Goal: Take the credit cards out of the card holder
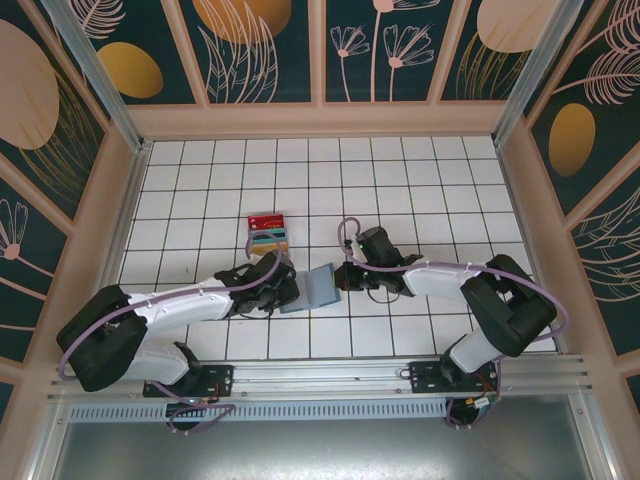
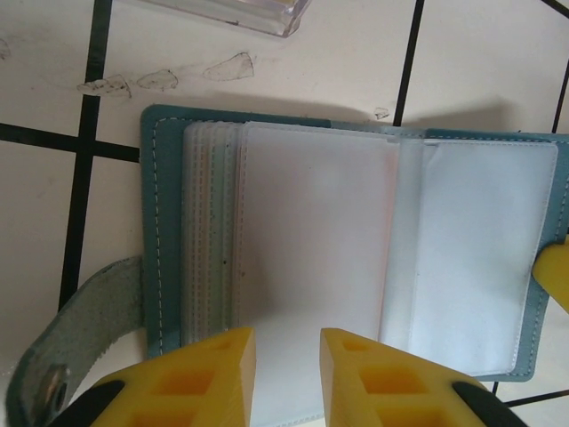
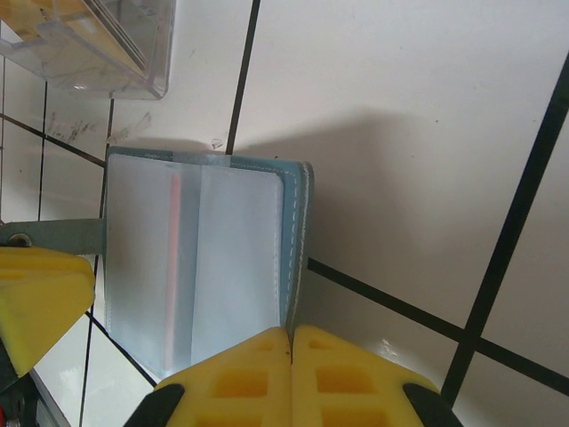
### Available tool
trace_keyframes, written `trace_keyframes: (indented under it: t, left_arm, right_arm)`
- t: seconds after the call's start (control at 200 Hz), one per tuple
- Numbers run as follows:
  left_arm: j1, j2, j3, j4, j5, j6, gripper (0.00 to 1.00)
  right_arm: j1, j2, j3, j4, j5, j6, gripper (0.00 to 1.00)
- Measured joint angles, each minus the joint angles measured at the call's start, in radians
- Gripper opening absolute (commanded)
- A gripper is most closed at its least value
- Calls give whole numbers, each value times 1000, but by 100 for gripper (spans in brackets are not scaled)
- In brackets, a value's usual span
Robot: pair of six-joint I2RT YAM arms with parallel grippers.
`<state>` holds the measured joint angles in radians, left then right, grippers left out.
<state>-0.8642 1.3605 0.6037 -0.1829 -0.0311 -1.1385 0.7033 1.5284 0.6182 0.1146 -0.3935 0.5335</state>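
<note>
The slate-blue card holder (image 1: 318, 288) lies open on the white tiles between both grippers. Its frosted sleeves (image 2: 311, 249) face up, and a thin red edge (image 3: 172, 267) shows inside one of them. My left gripper (image 2: 286, 374) stands over the near edge of the top sleeve. Its yellow fingers are a narrow gap apart, and the sleeve runs smooth between them. My right gripper (image 3: 292, 336) is shut on the holder's right cover edge (image 3: 298, 249). Red, teal and tan credit cards (image 1: 268, 232) lie stacked just beyond the holder.
A clear plastic tray (image 2: 231, 13) holds the stacked cards close behind the holder. The holder's strap with a metal snap (image 2: 80, 342) hangs off its left side. The right gripper's fingertip (image 2: 556, 271) touches the holder's right edge. Low walls ring the tiled floor (image 1: 420, 180).
</note>
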Motion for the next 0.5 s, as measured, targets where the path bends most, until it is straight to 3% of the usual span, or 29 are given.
trace_keyframes:
  t: [0.5]
  left_arm:
    - [0, -8, -11, -6, -30, -8, 30]
  right_arm:
    - [4, 0, -12, 16, -1, 1, 0]
